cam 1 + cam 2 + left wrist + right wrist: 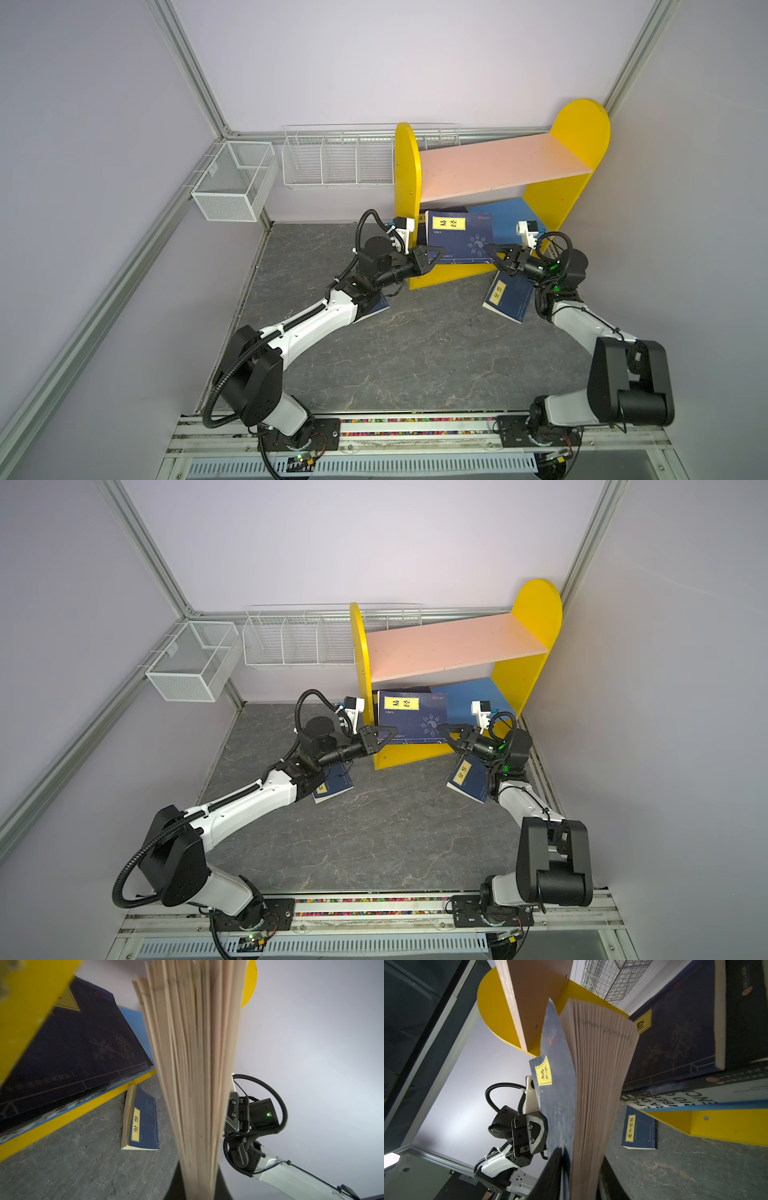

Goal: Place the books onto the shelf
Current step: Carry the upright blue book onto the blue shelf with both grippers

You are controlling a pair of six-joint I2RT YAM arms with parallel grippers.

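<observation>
The shelf has yellow round-topped sides, a pink top board and a blue bottom board. It stands crooked at the back of the tabletop. A navy book with a yellow label is held up, tilted, in front of the bottom board. A white-and-blue book lies on the blue board under darker books. A second navy book and a third navy book lie flat on the tabletop.

Navy book, yellow label
</observation>
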